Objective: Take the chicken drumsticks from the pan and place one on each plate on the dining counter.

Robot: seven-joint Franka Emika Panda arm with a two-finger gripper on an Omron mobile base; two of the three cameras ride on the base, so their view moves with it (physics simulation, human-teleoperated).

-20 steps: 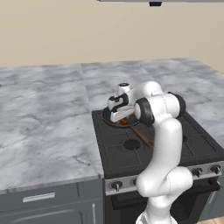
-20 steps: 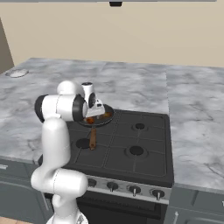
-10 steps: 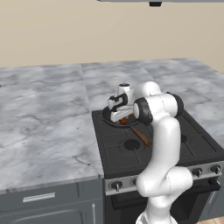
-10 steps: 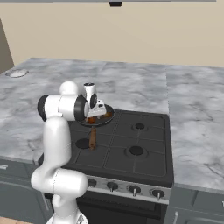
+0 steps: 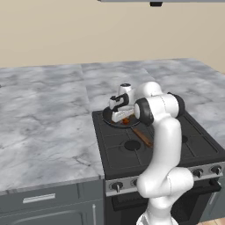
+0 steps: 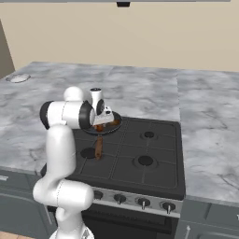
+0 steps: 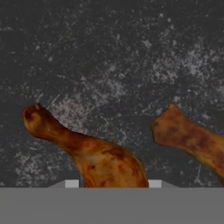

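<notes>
The dark round pan (image 5: 108, 117) (image 6: 113, 126) sits on the stove's back left burner, its brown handle (image 5: 143, 136) (image 6: 98, 148) pointing toward the front. Two glazed chicken drumsticks lie on the pan's floor (image 7: 113, 65). My gripper (image 5: 124, 119) (image 6: 99, 127) (image 7: 113, 183) is down in the pan. Its fingertips press both sides of the thick end of one drumstick (image 7: 103, 159), whose bone end points left in the hand view. The other drumstick (image 7: 190, 138) lies just to its right, free. Only one plate is in view.
The black stovetop (image 5: 149, 149) (image 6: 140, 154) has three more bare burners and a row of knobs (image 6: 142, 202) along its front. Grey-and-white marbled counter (image 5: 44, 114) (image 6: 205, 116) surrounds it on both sides and behind. A small pale plate (image 6: 19, 78) lies far left.
The jaws have closed from wide open onto the drumstick. The arm and hand have stayed over the pan, barely moving.
</notes>
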